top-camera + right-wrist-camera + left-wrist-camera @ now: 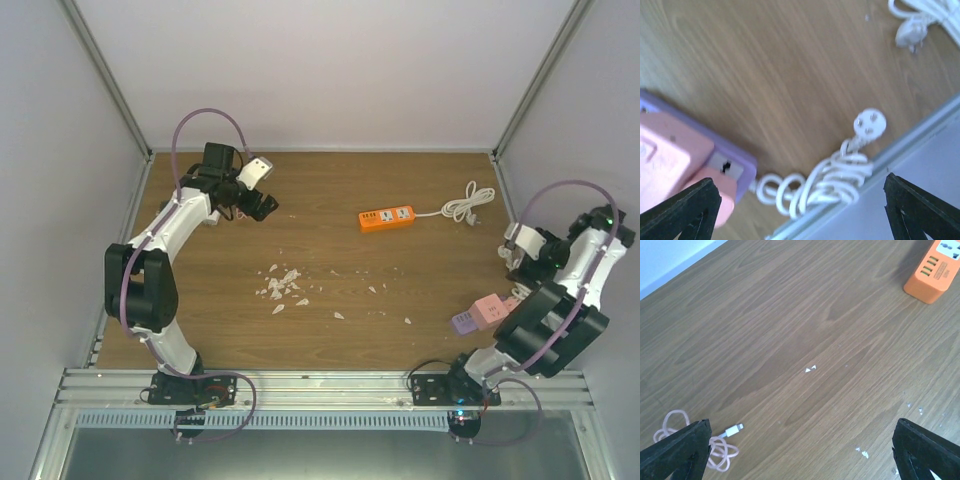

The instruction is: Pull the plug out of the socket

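A pink block (pixel 490 308) sits on a purple power strip (pixel 465 322) at the right, near my right arm. In the right wrist view the pink block (pixel 665 155) covers the purple strip (pixel 732 162), whose white coiled cord (pixel 830 182) ends in a loose round plug (pixel 869 123). An orange power strip (pixel 386 218) lies mid-table with a coiled white cord (pixel 468 203); its corner shows in the left wrist view (pixel 935 272). My left gripper (pixel 260 205) is open and empty at the far left (pixel 800 452). My right gripper (pixel 516 266) is open and empty above the coiled cord (pixel 800 210).
White scraps (pixel 283 285) are scattered mid-table. A pink cable with a white connector (pixel 722 437) lies under my left gripper. The orange strip's plug (pixel 910 34) lies near the right wall rail (pixel 920 135). Walls enclose the table on three sides.
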`<move>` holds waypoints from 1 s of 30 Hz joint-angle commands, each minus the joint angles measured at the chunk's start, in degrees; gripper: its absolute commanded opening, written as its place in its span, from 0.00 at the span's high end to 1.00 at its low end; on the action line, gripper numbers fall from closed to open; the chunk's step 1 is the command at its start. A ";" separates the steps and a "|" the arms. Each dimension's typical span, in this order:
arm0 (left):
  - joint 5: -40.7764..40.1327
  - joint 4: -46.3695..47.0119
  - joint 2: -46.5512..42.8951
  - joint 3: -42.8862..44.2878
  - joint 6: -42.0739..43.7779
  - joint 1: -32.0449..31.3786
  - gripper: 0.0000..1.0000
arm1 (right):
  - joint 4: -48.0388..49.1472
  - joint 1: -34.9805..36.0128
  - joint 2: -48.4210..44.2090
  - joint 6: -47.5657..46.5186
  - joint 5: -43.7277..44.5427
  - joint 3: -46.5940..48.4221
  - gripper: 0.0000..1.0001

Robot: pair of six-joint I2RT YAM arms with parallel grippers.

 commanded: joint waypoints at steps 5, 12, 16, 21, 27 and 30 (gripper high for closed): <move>1.85 4.73 1.00 -0.44 -2.70 -2.16 0.01 | 0.45 -8.23 -2.23 -18.30 12.70 -7.05 0.11; 1.61 4.49 0.89 -0.29 -2.62 -2.49 0.01 | 2.21 -8.95 -5.31 -28.97 17.48 -13.13 0.10; 1.43 4.05 0.68 0.08 -2.27 -2.55 0.01 | 3.46 -8.96 -5.82 -33.02 17.79 -14.94 0.10; 1.31 3.47 0.87 0.67 -1.67 -2.57 0.01 | 4.51 -7.63 -6.70 -35.25 16.60 -17.94 0.09; 1.54 2.54 1.37 1.75 -1.37 -2.72 0.01 | 4.90 -5.37 -8.29 -34.86 13.74 -20.42 0.05; 1.37 2.41 1.43 1.97 -1.15 -2.79 0.01 | 4.55 -4.22 -8.29 -34.41 12.45 -20.43 0.05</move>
